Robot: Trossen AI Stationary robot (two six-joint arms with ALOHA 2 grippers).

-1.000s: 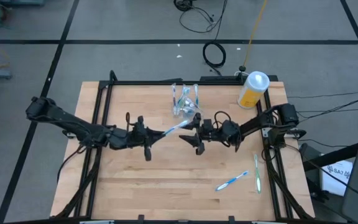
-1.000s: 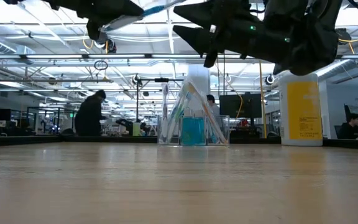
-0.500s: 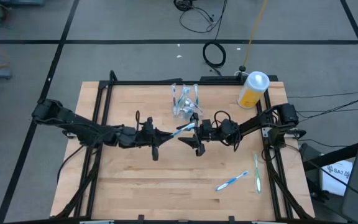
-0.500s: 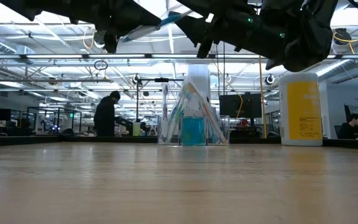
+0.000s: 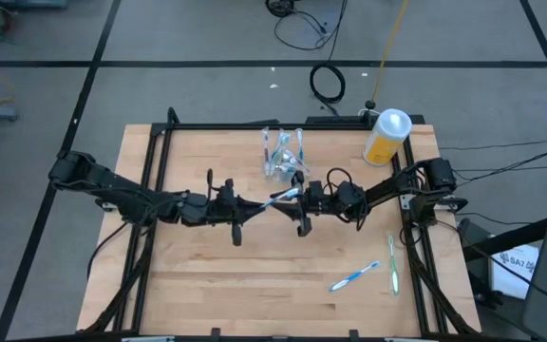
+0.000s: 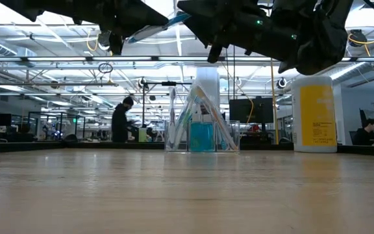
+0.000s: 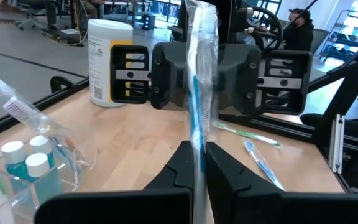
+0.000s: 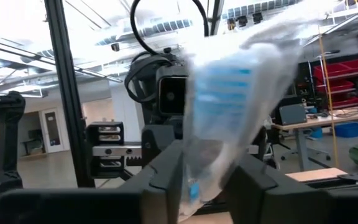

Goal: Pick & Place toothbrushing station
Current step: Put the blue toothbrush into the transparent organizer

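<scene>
No label text is legible anywhere; yellow bottle point(image 5: 386, 138) with white cap stands at the far right corner of the wooden worktop point(image 5: 198, 275), its label showing only faint unreadable lines in the low view point(image 6: 315, 116); clear plastic cup point(image 5: 282, 156) sits at the far centre of the worktop, holding a bundle of thin white, blue and clear toothbrushes leaning outward plus small bottles of teal liquid with white caps, visible low inside it; a wrapped toothbrush point(image 5: 286, 195), white with blue, in clear film, hangs in the air above the worktop centre, just in front of the cup, spanning between the two arms; left gripper point(image 5: 243, 208) comes in from the left, its fingers point(image 7: 180, 164) pinched tight on one end of the wrapped toothbrush; right gripper point(image 5: 298, 203) faces it from the right, its fingers point(image 8: 166, 165) set on either side of the other end of the wrapper, narrowed around it, but whether they actually press it cannot be told; two more toothbrushes lie flat near the right front of the worktop, a blue-and-white one point(image 5: 353, 276) and a pale green one point(image 5: 392, 263) just beside it; a person point(image 6: 122, 120) stands in the room behind.
</scene>
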